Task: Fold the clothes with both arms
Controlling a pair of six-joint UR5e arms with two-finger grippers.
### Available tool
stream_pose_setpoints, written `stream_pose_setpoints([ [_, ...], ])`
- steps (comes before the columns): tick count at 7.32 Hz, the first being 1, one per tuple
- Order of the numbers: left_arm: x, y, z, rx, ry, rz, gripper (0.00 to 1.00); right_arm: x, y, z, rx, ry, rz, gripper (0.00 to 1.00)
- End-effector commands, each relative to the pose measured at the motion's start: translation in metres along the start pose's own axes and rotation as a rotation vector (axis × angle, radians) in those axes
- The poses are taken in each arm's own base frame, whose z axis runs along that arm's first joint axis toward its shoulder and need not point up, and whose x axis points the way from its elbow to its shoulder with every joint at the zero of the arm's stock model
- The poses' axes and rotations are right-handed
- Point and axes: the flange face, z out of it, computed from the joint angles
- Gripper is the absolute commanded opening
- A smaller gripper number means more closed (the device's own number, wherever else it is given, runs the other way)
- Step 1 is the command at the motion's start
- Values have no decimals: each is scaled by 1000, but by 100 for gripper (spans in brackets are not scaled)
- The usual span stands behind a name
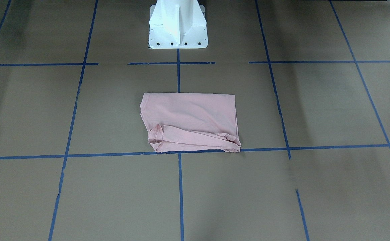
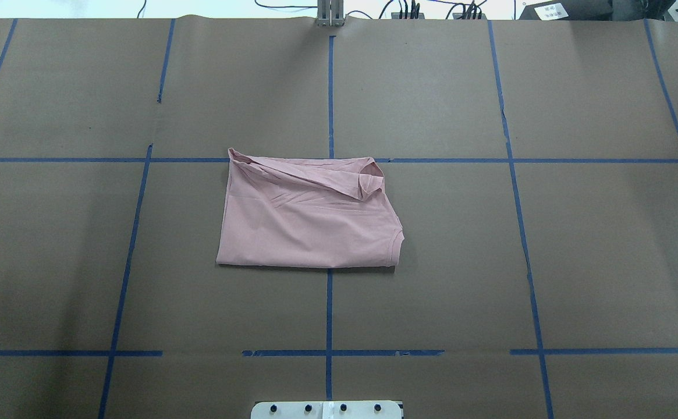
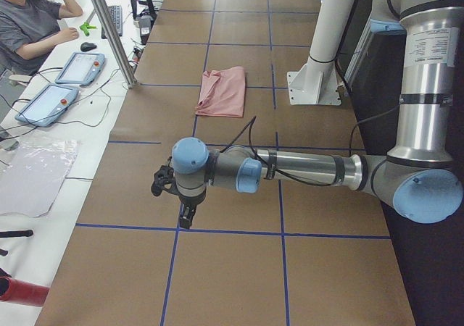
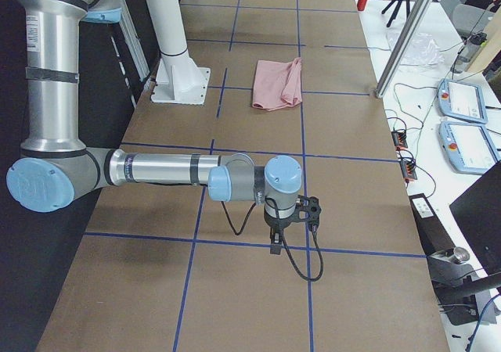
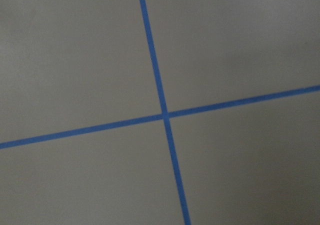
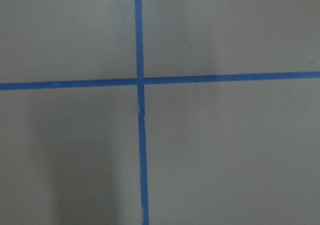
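Observation:
The pale pink T-shirt [image 1: 188, 120] lies folded into a rough rectangle at the middle of the brown table, plain side up, with a bunched sleeve along one edge [image 2: 368, 180]. It also shows in the side views [image 3: 223, 90] [image 4: 278, 84]. My left arm hovers low over the table's left end, and its black gripper [image 3: 185, 216] points down far from the shirt. My right gripper [image 4: 275, 244] hangs the same way over the right end. Neither touches the shirt. I cannot tell whether either is open or shut. Both wrist views show only blue tape crossings.
The white pedestal base [image 1: 178, 30] stands behind the shirt. Blue tape lines [image 2: 330, 308] grid the table. A seated person [image 3: 29, 22] and tablets [image 3: 47, 103] are at a side desk. The tablets [image 4: 462, 102] and cables sit beside the far edge.

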Motion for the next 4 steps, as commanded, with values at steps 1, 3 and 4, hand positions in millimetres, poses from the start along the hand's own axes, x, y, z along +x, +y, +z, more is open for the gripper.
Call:
stream_pose_setpoints([
  [1, -7, 11, 1, -17, 9, -101, 100, 10, 9, 9, -18, 3, 17, 100],
  [3, 8, 4, -15, 13, -8, -69, 100, 10, 9, 9, -13, 1, 16, 100],
  [4, 9, 5, -16, 17, -8, -65, 100, 9, 9, 9, -14, -2, 17, 100],
])
